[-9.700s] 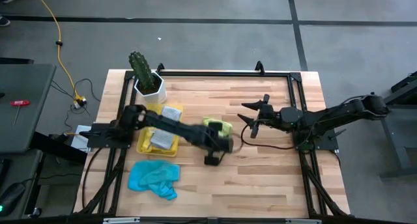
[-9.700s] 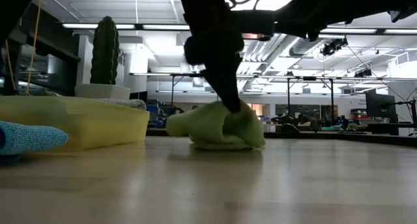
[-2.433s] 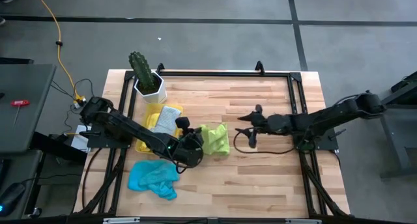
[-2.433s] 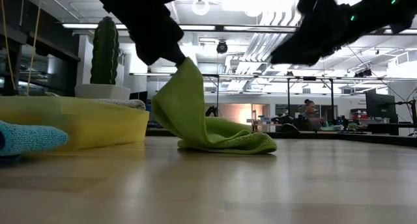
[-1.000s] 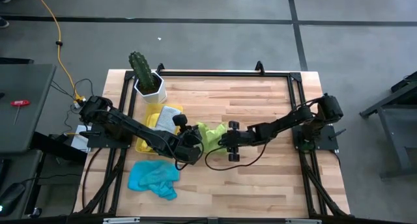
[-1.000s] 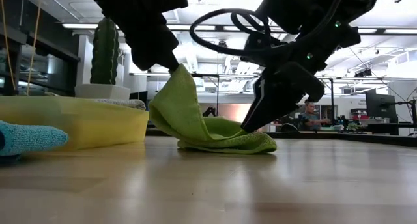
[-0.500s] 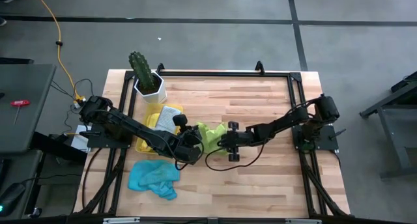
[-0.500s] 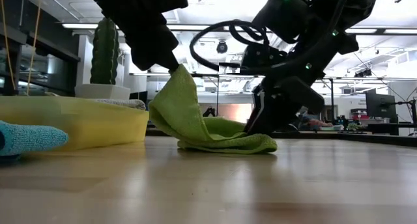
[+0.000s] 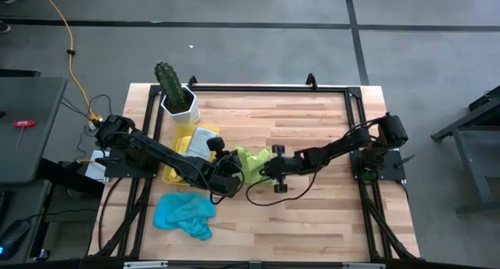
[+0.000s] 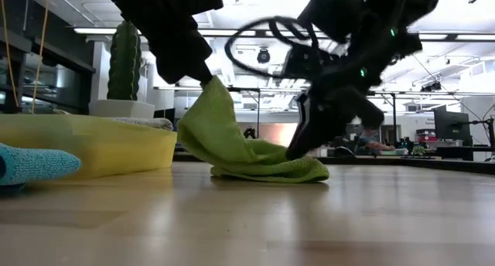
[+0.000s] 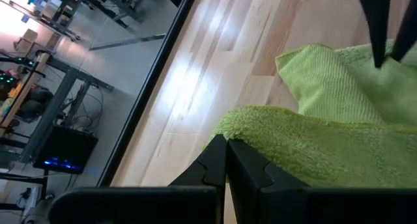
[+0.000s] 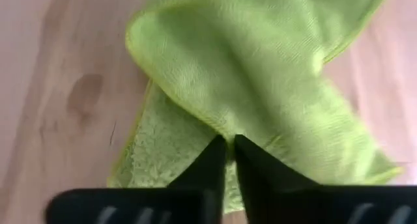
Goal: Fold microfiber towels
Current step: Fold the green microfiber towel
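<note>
A lime green microfiber towel (image 9: 251,157) lies crumpled at the table's middle, its lower folds (image 10: 271,169) on the wood. My left gripper (image 9: 237,167) is shut on its left corner, which is held up above the table (image 10: 210,92). My right gripper (image 9: 265,168) comes in from the table's right and is shut on the towel's right part (image 10: 292,151). A light blue towel (image 9: 184,213) lies bunched near the front left. More towels lie in the yellow tray (image 9: 173,173). My left gripper pinches the towel's raised corner (image 11: 242,129) between its two shut fingers, slanting down from the table's left. The cloth hangs from the fingers in a slack slope down to the table. My right gripper pinches a folded edge (image 12: 221,129) on the towel's right part between its fingertips (image 12: 212,160), slanting down from the table's right. One layer or several, I cannot tell. The cloth there is still on the table.
A cactus in a white pot (image 9: 175,93) stands at the back left, just behind the yellow tray. Black frame rails (image 9: 266,87) run along the table's far and side edges. Bare wood (image 9: 312,214) lies to the front and right.
My right gripper has dipped onto the towel's right part. My left gripper has raised the corner and moved it left.
</note>
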You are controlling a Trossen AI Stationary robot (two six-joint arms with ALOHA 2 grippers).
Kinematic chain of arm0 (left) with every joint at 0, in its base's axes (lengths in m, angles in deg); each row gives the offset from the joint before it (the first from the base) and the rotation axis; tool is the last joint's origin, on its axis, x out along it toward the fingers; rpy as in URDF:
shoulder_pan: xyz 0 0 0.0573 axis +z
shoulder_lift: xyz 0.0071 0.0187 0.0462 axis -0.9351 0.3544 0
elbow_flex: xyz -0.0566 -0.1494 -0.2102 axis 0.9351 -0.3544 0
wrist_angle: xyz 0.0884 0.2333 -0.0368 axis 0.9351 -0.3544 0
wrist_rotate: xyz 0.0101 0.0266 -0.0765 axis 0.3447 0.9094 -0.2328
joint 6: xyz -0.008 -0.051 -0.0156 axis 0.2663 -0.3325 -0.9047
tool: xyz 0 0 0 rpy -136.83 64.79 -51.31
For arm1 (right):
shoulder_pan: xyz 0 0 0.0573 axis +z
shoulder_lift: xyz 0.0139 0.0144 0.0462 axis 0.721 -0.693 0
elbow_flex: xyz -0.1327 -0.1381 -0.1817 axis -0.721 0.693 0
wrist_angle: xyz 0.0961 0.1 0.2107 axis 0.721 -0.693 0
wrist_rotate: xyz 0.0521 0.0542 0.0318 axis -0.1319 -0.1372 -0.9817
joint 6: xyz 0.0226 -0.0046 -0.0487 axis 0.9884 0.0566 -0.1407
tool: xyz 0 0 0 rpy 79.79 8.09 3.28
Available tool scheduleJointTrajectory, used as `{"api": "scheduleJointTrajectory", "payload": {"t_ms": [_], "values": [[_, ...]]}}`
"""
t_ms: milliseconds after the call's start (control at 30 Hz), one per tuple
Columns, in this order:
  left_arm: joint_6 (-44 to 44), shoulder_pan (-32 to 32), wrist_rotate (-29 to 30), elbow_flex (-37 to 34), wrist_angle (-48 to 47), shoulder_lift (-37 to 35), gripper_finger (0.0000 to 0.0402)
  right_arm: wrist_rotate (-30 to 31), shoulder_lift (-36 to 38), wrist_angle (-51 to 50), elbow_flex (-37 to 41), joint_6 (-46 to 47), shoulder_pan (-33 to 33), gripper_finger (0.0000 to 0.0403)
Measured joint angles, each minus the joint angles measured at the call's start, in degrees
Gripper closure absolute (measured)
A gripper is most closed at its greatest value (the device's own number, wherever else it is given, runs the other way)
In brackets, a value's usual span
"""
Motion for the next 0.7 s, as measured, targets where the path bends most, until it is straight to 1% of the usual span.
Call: {"api": "scheduleJointTrajectory", "payload": {"t_ms": [67,100,167,233,300,367,467,567,700], "values": [[0.0,0.0,0.1,0.0,0.0,0.0,0.0401,0.7,1.4,-4.3,-2.3,0.3,0.0,0.0394],[0.0,0.0,0.0,0.0,-0.2,-0.3,0.0401,2.0,2.4,-7.2,-3.3,0.9,0.0,0.0391],[0.5,0.0,0.4,0.0,-0.4,-1.4,0.0401,5.7,4.6,-14.0,-5.6,1.9,0.8,0.039],[1.0,0.2,1.8,0.0,-0.5,-2.9,0.0401,9.7,7.8,-19.4,-7.2,2.1,2.0,0.0399],[2.6,1.1,3.3,0.2,-0.6,-5.5,0.0401,13.1,11.5,-24.4,-8.7,3.1,3.2,0.0399],[5.2,2.7,3.2,1.3,-0.2,-8.6,0.0401,16.0,15.8,-30.0,-9.8,4.6,4.2,0.04],[8.5,6.4,2.8,2.9,0.3,-13.6,0.0401,21.9,22.1,-36.5,-10.9,7.8,5.0,0.0401],[11.9,11.2,0.4,5.2,1.0,-17.2,0.0401,27.2,27.8,-42.3,-11.0,11.0,4.7,0.0402],[18.1,18.1,-5.9,8.5,2.8,-18.7,0.0401,32.6,33.7,-47.3,-11.0,12.9,2.8,0.0402]]}}
